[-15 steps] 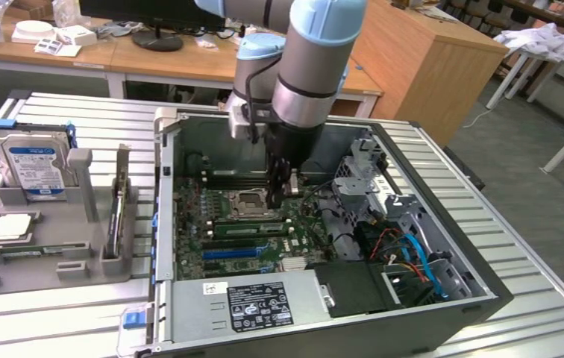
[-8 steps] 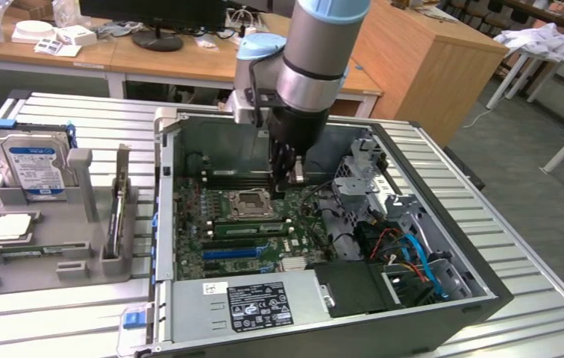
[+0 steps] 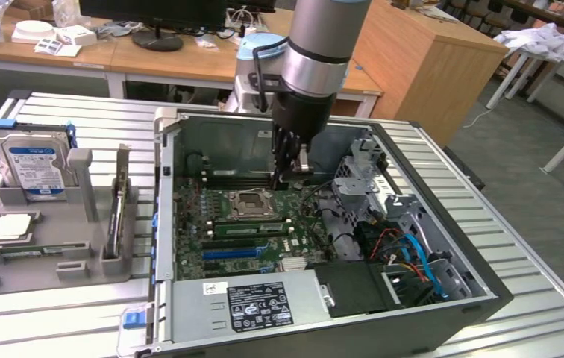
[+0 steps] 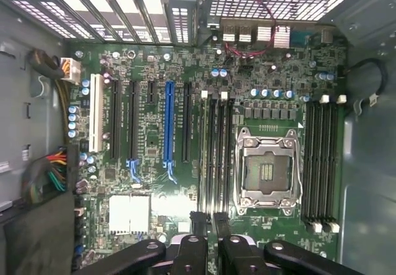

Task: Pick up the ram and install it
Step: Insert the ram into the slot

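The ram (image 3: 249,227) is a long, thin green stick lying along a memory slot beside the empty processor socket (image 3: 252,201) on the motherboard. In the wrist view the ram (image 4: 203,157) shows edge-on as a pale green line between the socket (image 4: 269,170) and the blue expansion slot (image 4: 168,123). My gripper (image 3: 292,179) hangs inside the open computer case, above the board, toward the exterior view's right of the socket. In the wrist view the gripper (image 4: 210,225) is over the near end of that bank of slots. Its fingers stand a narrow gap apart with nothing between them.
The case's drive cage (image 3: 371,175) and bundled cables (image 3: 412,257) stand close on the exterior view's right of the arm. The power supply (image 3: 252,306) fills the near end. A grey holder (image 3: 23,268) outside the case carries a hard drive (image 3: 31,160), a silver processor (image 3: 11,227) and a thin upright plate (image 3: 120,201).
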